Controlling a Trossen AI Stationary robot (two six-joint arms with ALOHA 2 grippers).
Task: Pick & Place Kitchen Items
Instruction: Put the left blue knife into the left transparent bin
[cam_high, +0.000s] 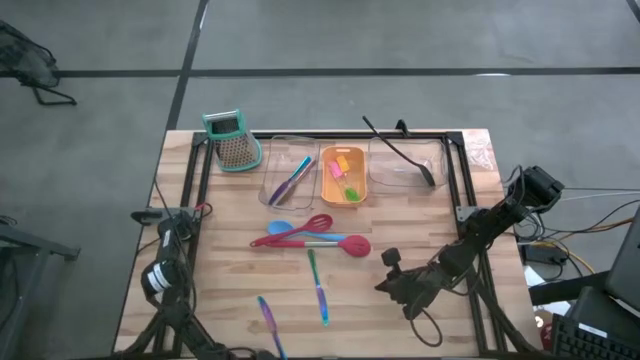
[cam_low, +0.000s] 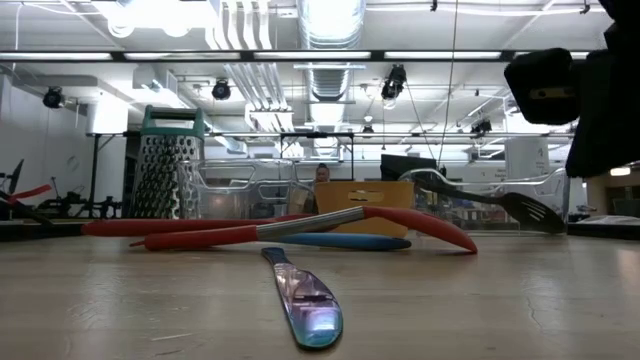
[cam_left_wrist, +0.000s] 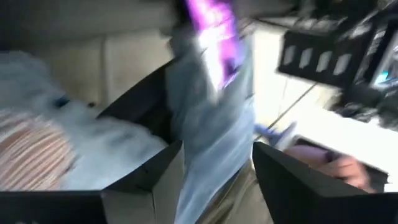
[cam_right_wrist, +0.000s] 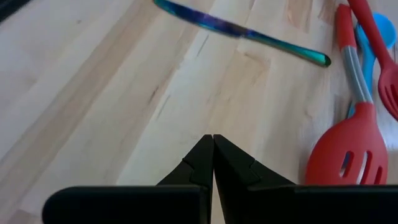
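We log, nearest: left gripper, jaws apart, purple stick lying free at the near edge. Right gripper clenched, empty. Midway: red spatula. Farthest: clear tray. Next: regrasp, carry there.

2 dark cabled arms, black claws

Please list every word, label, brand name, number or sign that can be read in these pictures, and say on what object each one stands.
None can be read.
The grater, the trays and the utensils show no print.
The room behind, in the low view, shows no legible sign.
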